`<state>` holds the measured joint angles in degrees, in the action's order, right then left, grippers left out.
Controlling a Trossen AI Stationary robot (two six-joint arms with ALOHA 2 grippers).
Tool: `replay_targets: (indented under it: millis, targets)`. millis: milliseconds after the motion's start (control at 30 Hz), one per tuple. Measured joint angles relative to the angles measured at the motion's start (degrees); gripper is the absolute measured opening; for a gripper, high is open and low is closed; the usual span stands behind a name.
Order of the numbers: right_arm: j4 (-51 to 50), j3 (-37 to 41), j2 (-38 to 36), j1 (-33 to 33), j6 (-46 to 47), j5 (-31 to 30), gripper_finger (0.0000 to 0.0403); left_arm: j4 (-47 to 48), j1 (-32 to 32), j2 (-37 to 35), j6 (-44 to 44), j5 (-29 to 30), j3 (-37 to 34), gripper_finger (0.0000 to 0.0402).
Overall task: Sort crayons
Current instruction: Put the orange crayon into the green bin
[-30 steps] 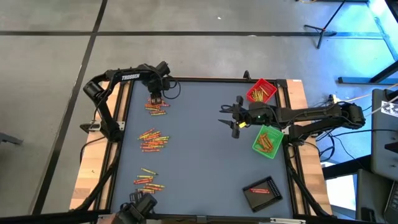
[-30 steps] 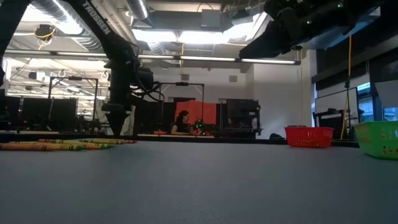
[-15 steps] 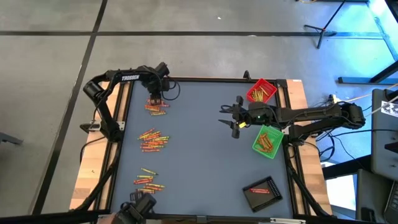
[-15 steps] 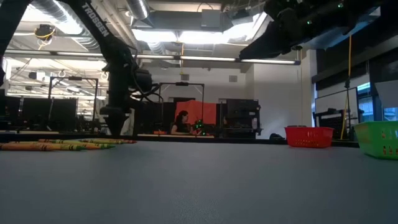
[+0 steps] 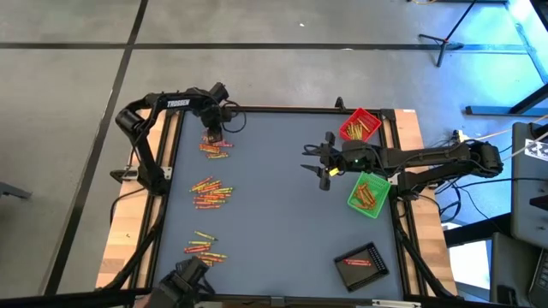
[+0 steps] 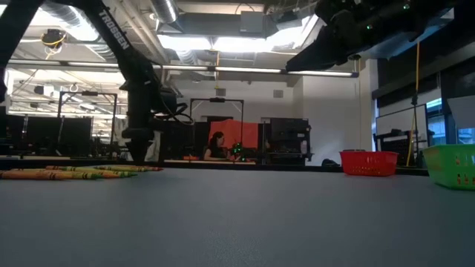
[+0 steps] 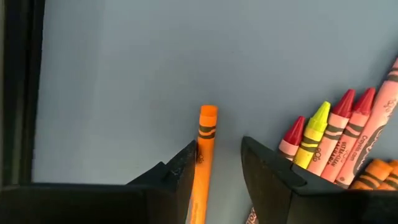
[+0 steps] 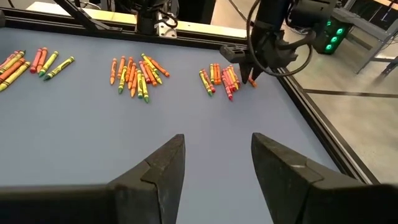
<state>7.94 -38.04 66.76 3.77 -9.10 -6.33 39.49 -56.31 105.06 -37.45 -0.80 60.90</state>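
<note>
Matt table (image 5: pixel 282 214), paper-wrapped crayons (image 7: pixel 339 137)

This is a robotics lab or workshop in an open industrial hall. The ceiling (image 6: pixel 223 22) has bare ducts and strip lights, the floor (image 5: pixel 77 128) is grey concrete marked with dark lines, and a person (image 6: pixel 217 145) sits at a far bench among dark equipment racks (image 6: pixel 289 137) with lit indicators.

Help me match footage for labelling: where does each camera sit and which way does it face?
High: overhead, straight down; both arms, left gripper at far crayons.
Low: table height, facing the room; arms overhead.
Left wrist: between its fingers, orange crayon.
Right wrist: open right gripper, facing left arm.
Shared: crayon piles.
</note>
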Motion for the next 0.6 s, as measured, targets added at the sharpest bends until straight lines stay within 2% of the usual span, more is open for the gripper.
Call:
replay_targets:
  millis: [300,600]
  targets:
    - [0.02,-0.02,0.00,0.00,0.00,0.00,0.0182,-0.62,-3.48,0.15,7.08,-2.80,-0.09,0.0071]
    - [0.04,-0.04,0.00,0.00,0.00,0.00,0.0182,-1.13,-3.57,0.22,7.28,-5.41,0.09,0.0021]
